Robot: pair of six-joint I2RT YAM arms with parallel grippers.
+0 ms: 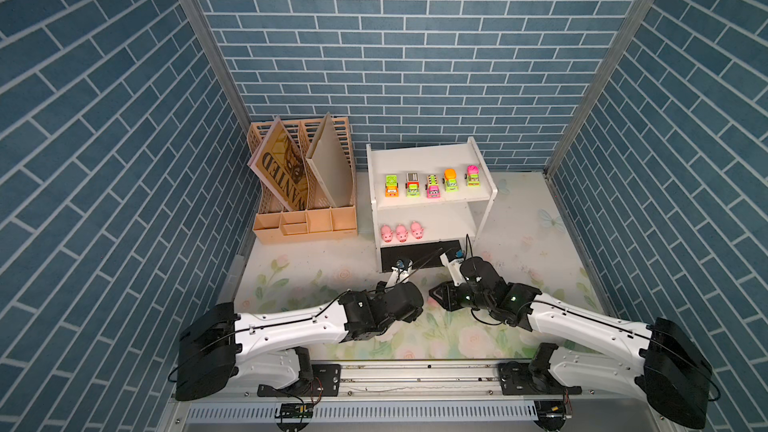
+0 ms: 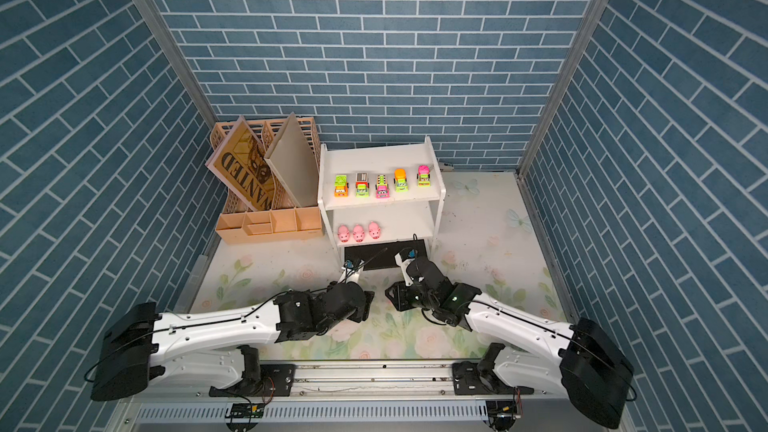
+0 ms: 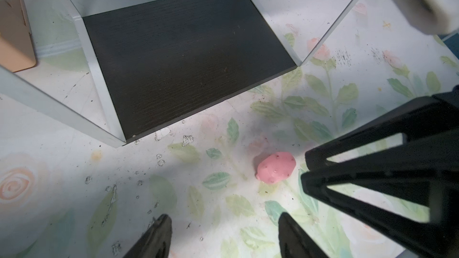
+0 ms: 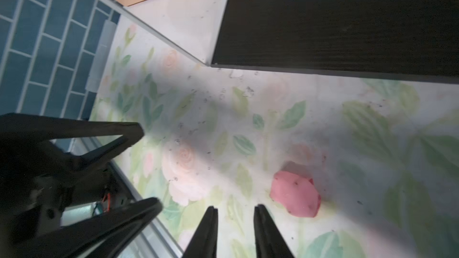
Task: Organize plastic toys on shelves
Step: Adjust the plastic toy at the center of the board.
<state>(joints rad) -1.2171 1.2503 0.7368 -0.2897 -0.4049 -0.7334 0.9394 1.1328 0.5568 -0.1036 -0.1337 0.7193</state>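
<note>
Shelves (image 1: 432, 151): white unit, upright, flat boards between two side panels, dark bottom board (image 1: 419, 253) lowest. On the top board are five toy trucks (image 1: 433, 186), upright in one row side by side and a little apart, fronts toward the open side; bodies neon green, orange and pink. On the middle board are three pink pigs (image 1: 401, 233), standing close together at its left end, snouts outward. Fourth pig (image 3: 276, 167) sits alone on the floral tabletop (image 3: 62, 194), near the dark board's front edge; rounded, dark-specked, hidden in both top views.

3 walls (image 1: 415, 56) papered in blue brick pattern, joined by grey metal corner posts (image 1: 199, 35), enclose a bench (image 1: 540, 243) covered in pale floral print. A peach slotted file organizer (image 1: 307, 226) stands at the back left, evenly lit.
</note>
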